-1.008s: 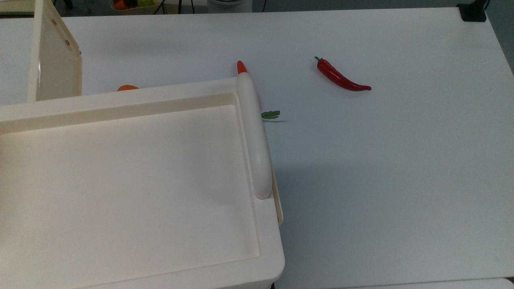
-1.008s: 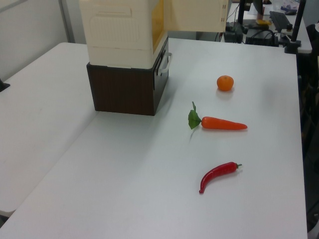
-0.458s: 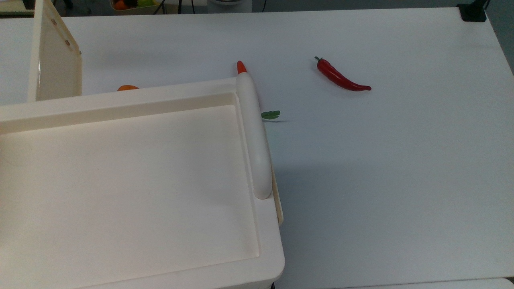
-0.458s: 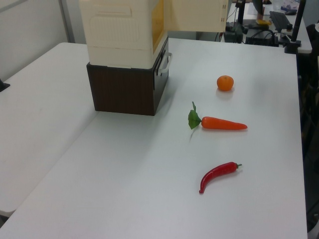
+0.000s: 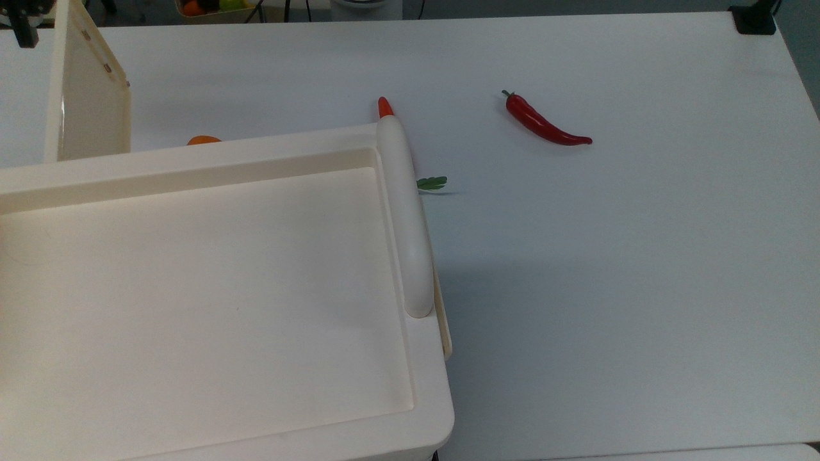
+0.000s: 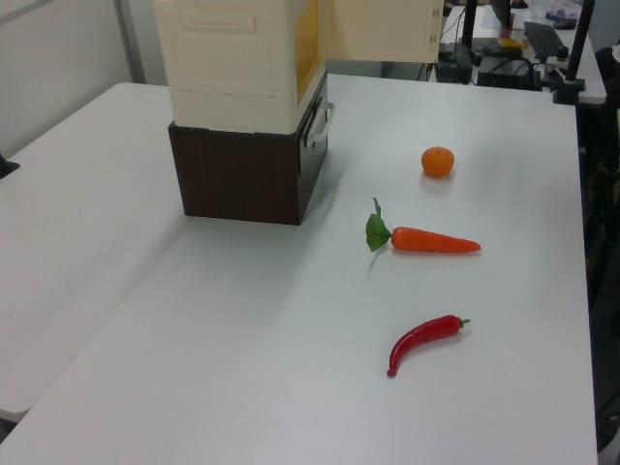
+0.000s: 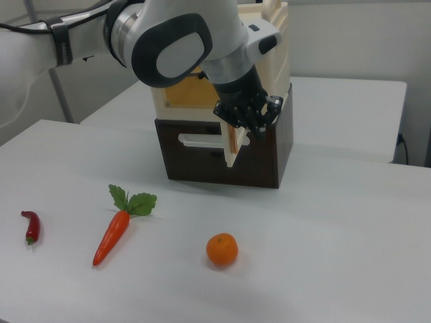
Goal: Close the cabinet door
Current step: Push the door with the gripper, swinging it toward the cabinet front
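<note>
door (image 5: 90,96): swung wide open, standing out edge-on from cabinet (image 5: 211,294) on table (image 5: 640,256)
pincer (image 7: 248,121): just beside door's outer face, free-edge side; fingers shut
next: door judged to need pushing toward cabinet front

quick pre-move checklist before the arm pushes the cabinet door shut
1. Cabinet door open and needing the push: ok, it stands swung out from the cabinet.
2. Claw near the door's edge: ok, though contact cannot be told.
3. Claw finger state: shut.
4. Door's swing path free of the orange: ok, it lies on the table top, lower than the door.
5. Carrot and red chili pepper out of the way: ok, both lie on the open table.
</note>
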`<state>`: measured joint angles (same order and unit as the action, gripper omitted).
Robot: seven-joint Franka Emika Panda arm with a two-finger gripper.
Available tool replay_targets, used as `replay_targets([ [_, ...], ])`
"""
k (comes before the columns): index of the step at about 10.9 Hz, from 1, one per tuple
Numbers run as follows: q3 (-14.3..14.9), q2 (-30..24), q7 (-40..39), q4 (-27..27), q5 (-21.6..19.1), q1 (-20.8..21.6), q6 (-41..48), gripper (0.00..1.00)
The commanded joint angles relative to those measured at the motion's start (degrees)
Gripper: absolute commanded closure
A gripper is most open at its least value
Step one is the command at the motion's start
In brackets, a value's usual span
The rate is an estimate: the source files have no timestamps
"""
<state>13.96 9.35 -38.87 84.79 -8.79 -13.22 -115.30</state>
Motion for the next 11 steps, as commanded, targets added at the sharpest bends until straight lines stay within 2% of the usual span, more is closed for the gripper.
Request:
replay_targets([
  [1, -0.1, 0.2, -0.8, 0.4, -2.7, 0.5, -1.1, 0.95],
  [3, -0.2, 0.3, -0.8, 0.4, -4.5, 0.5, -1.0, 0.95],
  [11, -0.7, 0.2, -0.7, 0.5, -4.7, 2.8, -0.2, 0.95],
])
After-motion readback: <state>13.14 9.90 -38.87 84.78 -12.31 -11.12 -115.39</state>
